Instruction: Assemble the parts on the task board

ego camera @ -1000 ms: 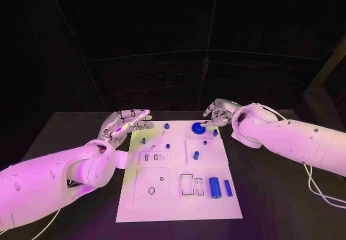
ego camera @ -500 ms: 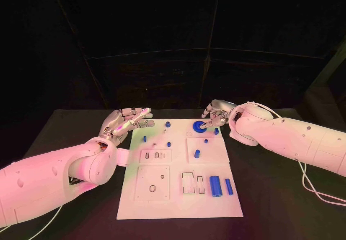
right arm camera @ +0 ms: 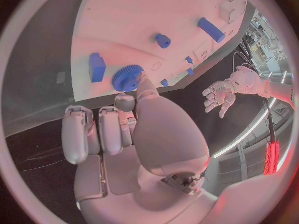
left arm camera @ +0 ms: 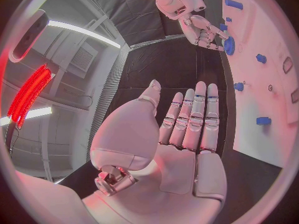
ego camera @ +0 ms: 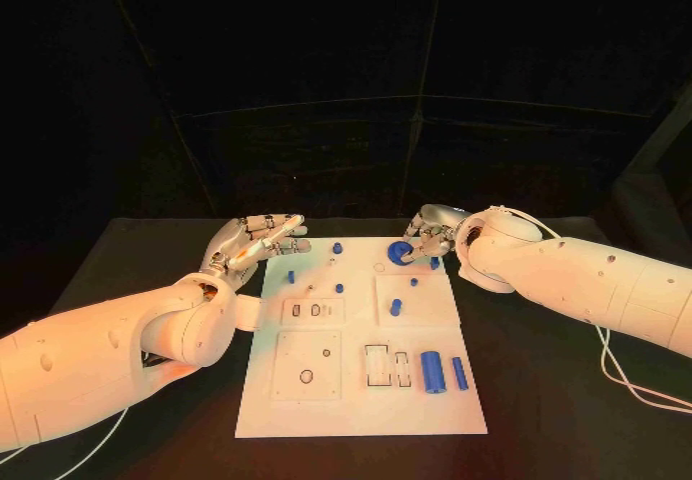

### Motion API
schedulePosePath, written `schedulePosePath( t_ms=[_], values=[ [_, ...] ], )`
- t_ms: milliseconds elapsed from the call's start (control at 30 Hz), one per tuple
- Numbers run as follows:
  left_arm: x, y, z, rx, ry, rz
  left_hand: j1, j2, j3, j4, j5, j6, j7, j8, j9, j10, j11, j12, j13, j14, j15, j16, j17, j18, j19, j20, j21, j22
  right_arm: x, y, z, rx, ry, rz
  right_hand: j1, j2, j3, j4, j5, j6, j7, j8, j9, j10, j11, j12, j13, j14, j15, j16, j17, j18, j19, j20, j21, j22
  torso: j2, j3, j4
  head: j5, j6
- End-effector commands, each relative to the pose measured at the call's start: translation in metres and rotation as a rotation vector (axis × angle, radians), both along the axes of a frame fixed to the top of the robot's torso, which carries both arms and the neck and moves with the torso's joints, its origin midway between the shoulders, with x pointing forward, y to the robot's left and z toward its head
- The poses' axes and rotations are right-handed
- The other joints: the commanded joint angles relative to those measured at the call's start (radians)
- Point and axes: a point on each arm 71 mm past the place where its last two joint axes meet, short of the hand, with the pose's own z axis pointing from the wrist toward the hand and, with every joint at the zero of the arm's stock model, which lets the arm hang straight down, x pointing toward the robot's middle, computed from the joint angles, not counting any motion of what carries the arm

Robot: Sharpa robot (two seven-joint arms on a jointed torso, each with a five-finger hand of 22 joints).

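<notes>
The blue gear (ego camera: 397,253) sits near the upper right of the white board (ego camera: 361,400); the right hand (ego camera: 430,232) pinches it with its fingertips (right arm camera: 141,79), apparently to pick it up. Next it likely needs gripping and lifting. The left hand (ego camera: 260,240) hovers spread and empty at the board's upper left. The gear's peg is hidden

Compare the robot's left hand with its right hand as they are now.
The left hand is open with fingers stretched out and holds nothing; the right hand has fingers curled, one fingertip touching the blue gear. The left hand is off the task board's far left corner; the right hand reaches over its far edge. Both are white and silver.
</notes>
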Motion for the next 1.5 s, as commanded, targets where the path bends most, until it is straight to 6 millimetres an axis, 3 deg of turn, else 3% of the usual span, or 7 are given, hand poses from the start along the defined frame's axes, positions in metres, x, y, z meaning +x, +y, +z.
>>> schedulePosePath(
  t_ms=[33,600,867,1000,1133,1267,1500],
  values=[
    [0.0,-0.002,0.001,-0.003,-0.008,-0.012,0.012,-0.002,-0.001,-0.006,0.005,0.006,0.029,-0.004,-0.001,-0.002,0.002,-0.006,-0.002,0.004,0.002,-0.003,0.0,0.013,0.009,0.0,-0.006,-0.001,0.0,0.003,0.001,-0.02,-0.009,0.013,0.005,0.012,-0.005,0.001,0.007,0.0,-0.001,0.008,0.001,0.012,-0.003,0.016,0.015,0.049,0.003,0.007,0.006,-0.008,0.009,0.002,0.006,0.105,0.0,0.0005,0.0002,0.002,-0.001],
    [0.001,-0.002,0.001,-0.003,-0.006,-0.014,0.012,-0.002,-0.002,-0.006,0.005,0.006,0.029,-0.005,-0.001,-0.002,0.003,-0.006,-0.001,0.004,0.002,-0.004,0.0,0.013,0.01,0.0,-0.006,-0.001,0.002,0.006,-0.001,-0.034,-0.015,0.004,0.018,0.043,-0.006,-0.006,0.022,0.028,-0.002,0.025,0.005,0.044,-0.004,0.097,0.093,0.051,0.003,0.021,0.028,-0.011,0.021,0.001,0.012,0.12,0.0,0.0007,-0.0007,0.005,-0.006],
    [0.001,-0.002,0.001,-0.003,-0.004,-0.016,0.012,-0.002,-0.002,-0.008,0.005,0.005,0.03,-0.005,-0.001,-0.003,0.003,-0.007,-0.001,0.005,0.002,-0.004,0.0,0.013,0.01,0.0,-0.006,-0.002,0.002,0.007,-0.002,-0.065,-0.036,0.002,0.1,0.076,0.047,-0.063,-0.032,0.078,-0.005,0.044,0.008,0.062,-0.009,0.142,0.141,0.051,-0.001,0.028,0.039,-0.015,0.033,-0.003,0.018,0.135,0.0,0.001,-0.0017,0.005,-0.008],
    [0.001,-0.002,0.001,-0.003,-0.003,-0.016,0.012,-0.002,-0.002,-0.008,0.005,0.005,0.03,-0.005,-0.001,-0.003,0.003,-0.007,-0.001,0.005,0.002,-0.004,0.0,0.013,0.01,0.0,-0.006,-0.002,0.001,0.009,-0.002,-0.072,-0.056,0.005,0.131,0.092,0.082,-0.09,-0.056,0.13,-0.018,0.064,0.013,0.09,-0.019,0.189,0.188,0.052,-0.009,0.032,0.046,-0.019,0.048,-0.008,0.025,0.153,0.0,0.0014,-0.0018,0.005,-0.009],
    [0.001,-0.002,0.001,-0.003,-0.003,-0.017,0.013,-0.002,-0.002,-0.008,0.005,0.005,0.029,-0.006,-0.001,-0.003,0.003,-0.008,-0.001,0.005,0.002,-0.005,0.0,0.013,0.01,0.0,-0.006,-0.002,0.0,0.012,-0.001,-0.061,-0.095,0.005,0.128,0.095,0.093,-0.094,-0.058,0.144,-0.022,0.066,0.012,0.099,-0.023,0.203,0.202,0.053,-0.012,0.033,0.049,-0.02,0.052,-0.011,0.027,0.159,0.0,0.0016,-0.0008,0.005,-0.009],
    [0.001,-0.001,0.0,-0.002,-0.003,-0.014,0.013,-0.002,-0.002,-0.008,0.005,0.005,0.029,-0.006,-0.001,-0.003,0.003,-0.008,-0.001,0.005,0.002,-0.005,0.0,0.013,0.01,0.0,-0.006,-0.002,-0.005,0.019,0.005,-0.018,-0.162,0.007,0.1,0.088,0.103,-0.087,-0.02,0.147,-0.024,0.057,0.006,0.11,-0.024,0.221,0.222,0.053,-0.014,0.034,0.051,-0.022,0.057,-0.015,0.03,0.166,-0.001,0.0018,-0.0015,0.006,-0.009],
    [0.002,-0.001,0.0,-0.001,-0.002,-0.013,0.014,0.0,-0.001,-0.009,0.005,0.006,0.029,-0.006,-0.001,-0.002,0.003,-0.008,-0.001,0.005,0.002,-0.005,0.0,0.013,0.011,0.0,-0.007,-0.002,-0.017,0.037,0.017,0.041,-0.271,0.032,0.075,0.081,0.116,-0.077,0.0,0.156,-0.027,0.052,0.002,0.115,-0.027,0.229,0.232,0.054,-0.016,0.036,0.054,-0.024,0.066,-0.017,0.034,0.177,-0.001,0.0005,-0.0021,0.012,-0.005]
  ],
)
